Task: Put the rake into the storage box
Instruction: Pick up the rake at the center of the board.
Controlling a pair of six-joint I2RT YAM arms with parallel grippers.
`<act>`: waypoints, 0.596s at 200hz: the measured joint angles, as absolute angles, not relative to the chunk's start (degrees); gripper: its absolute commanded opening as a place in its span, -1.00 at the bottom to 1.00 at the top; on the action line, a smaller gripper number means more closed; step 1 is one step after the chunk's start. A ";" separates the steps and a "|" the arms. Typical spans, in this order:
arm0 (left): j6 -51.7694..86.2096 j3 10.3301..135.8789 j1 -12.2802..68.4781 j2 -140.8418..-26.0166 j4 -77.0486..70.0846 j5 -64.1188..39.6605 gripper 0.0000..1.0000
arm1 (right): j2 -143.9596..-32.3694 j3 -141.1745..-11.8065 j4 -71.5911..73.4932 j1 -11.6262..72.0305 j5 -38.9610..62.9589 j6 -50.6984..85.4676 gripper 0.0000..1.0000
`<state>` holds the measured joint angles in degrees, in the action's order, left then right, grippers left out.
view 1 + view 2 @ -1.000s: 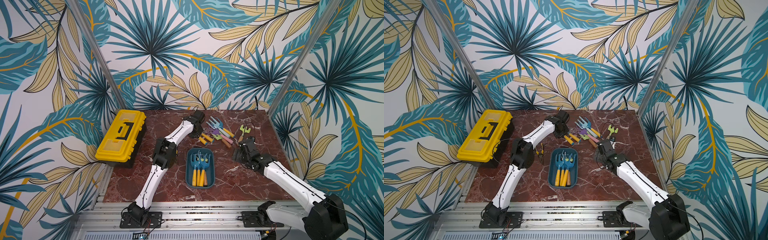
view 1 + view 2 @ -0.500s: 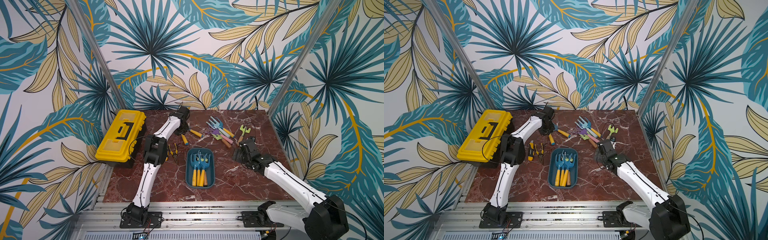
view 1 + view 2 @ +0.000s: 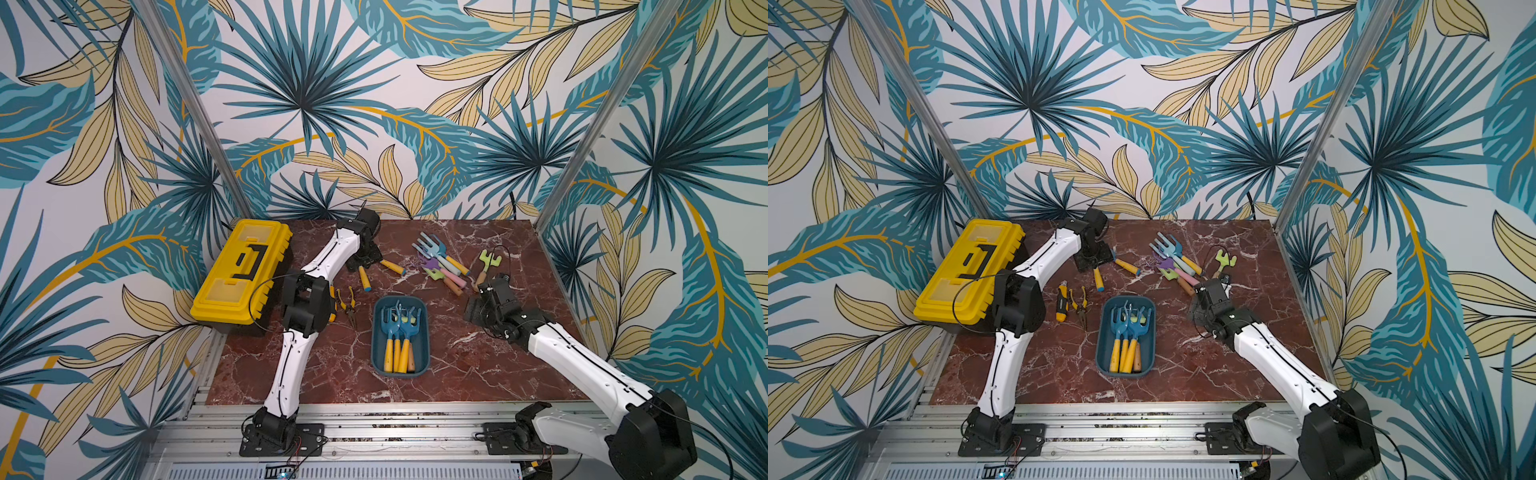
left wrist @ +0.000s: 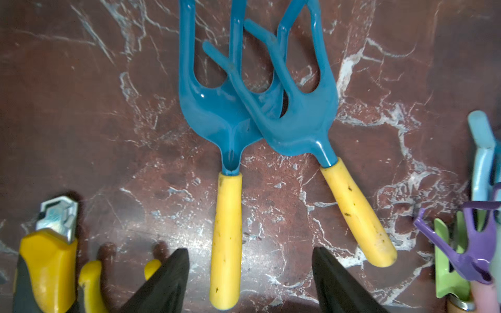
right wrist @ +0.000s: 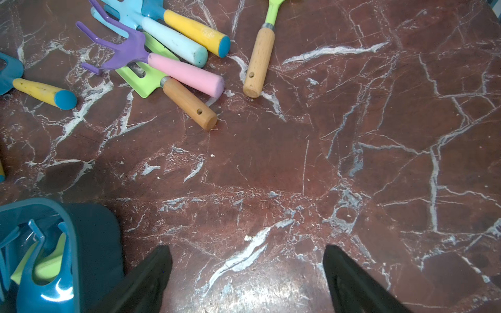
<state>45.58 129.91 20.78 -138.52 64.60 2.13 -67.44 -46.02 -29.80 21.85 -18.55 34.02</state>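
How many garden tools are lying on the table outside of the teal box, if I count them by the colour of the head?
Dark blue heads: 3
Light blue head: 1
Purple head: 1
Green heads: 2
Total: 7

Bright, even overhead light fills both top views with only short, soft shadows beside the arms, while the wrist views show pale glare on the marble worktop, small glints on a blue rake, blurred dark jaws in the foreground, and soft, stretched edges.
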 measured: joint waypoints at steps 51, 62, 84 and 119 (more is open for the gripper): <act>45.54 134.45 21.30 -145.80 68.82 5.43 0.22 | -67.42 -46.00 -29.80 21.78 -17.96 34.02 0.84; 45.56 135.50 21.34 -146.39 69.78 6.81 0.11 | -67.42 -46.00 -29.80 21.78 -17.87 34.02 0.84; 45.06 135.81 21.58 -146.41 71.55 10.39 -0.12 | -67.42 -46.00 -29.80 21.78 -17.63 34.02 0.84; 44.18 135.76 21.67 -146.41 71.96 13.58 -0.17 | -67.42 -46.00 -29.80 21.78 -17.43 34.02 0.84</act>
<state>44.18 135.76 21.67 -146.41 71.96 13.58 -67.42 -46.00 -29.80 21.78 -17.43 34.02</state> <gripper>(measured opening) 0.413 0.922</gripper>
